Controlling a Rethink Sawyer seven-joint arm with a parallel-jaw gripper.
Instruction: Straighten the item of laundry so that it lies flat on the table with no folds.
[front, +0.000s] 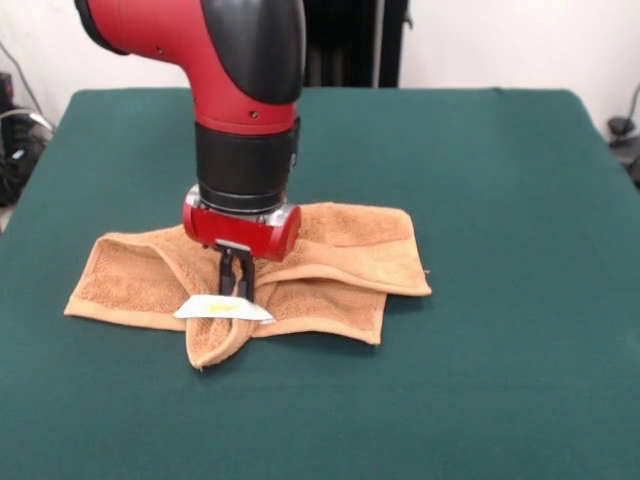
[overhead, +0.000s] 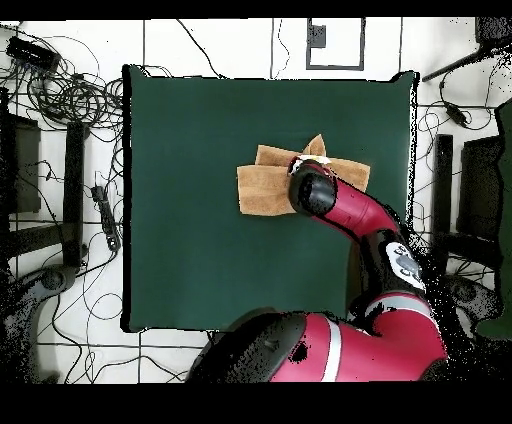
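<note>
The orange-tan towel (front: 330, 255) lies crumpled on the green table (front: 480, 170), with folds running across it and one corner folded forward into a point at its near edge. Its white tag with yellow print (front: 222, 309) sits on top near that point. My gripper (front: 236, 285) comes straight down onto the towel just behind the tag, and its black fingers (front: 228, 272) are pinched together on a ridge of cloth. In the overhead view the towel (overhead: 262, 188) lies right of the middle of the table (overhead: 200, 150). The red wrist covers its middle and hides the gripper.
The arm (overhead: 350, 215) reaches in over the table's right side from the base at the bottom. Cables and stands (overhead: 70, 170) lie on the floor left of the table, and more gear (overhead: 470, 190) stands to its right.
</note>
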